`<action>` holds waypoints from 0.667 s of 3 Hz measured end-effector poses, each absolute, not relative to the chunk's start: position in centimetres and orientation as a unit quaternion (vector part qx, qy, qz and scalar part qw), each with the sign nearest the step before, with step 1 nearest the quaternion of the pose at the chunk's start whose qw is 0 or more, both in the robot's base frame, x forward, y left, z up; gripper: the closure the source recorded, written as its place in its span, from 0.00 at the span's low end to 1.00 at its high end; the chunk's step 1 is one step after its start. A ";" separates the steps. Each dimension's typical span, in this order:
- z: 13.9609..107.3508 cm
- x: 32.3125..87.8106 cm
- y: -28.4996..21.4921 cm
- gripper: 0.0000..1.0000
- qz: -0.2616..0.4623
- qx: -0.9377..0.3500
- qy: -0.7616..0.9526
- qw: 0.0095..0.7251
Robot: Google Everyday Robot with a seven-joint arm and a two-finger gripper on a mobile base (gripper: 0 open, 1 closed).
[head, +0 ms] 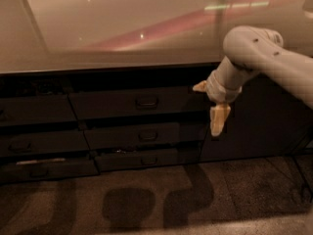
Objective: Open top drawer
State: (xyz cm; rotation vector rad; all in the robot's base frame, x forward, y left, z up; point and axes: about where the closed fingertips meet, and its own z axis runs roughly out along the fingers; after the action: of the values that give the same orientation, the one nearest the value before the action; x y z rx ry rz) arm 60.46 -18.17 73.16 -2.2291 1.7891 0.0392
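The top drawer (132,103) is the tall dark grey front in the middle column under the counter, with a small rectangular pull handle (146,102) at its centre. Its front sits flush with its neighbours. My gripper (218,117) hangs from the white arm (259,58) in front of the drawer's right end, pointing down, to the right of the handle and slightly below it. It is apart from the handle and holds nothing.
A pale glossy countertop (122,28) runs above the drawers. Two shallower drawers (146,136) lie below the top one, and more drawers (34,141) stand at the left. A dark cabinet door (264,121) is behind the arm. Carpet floor (146,199) lies in front.
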 end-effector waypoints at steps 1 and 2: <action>74.1 64.6 -16.8 0.00 0.035 -0.777 0.609 0.155; 73.9 64.6 -16.7 0.00 0.034 -0.778 0.609 0.153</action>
State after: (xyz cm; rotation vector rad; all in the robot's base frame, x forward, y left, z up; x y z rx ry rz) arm 64.57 -16.70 73.94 -2.2319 1.7457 0.0970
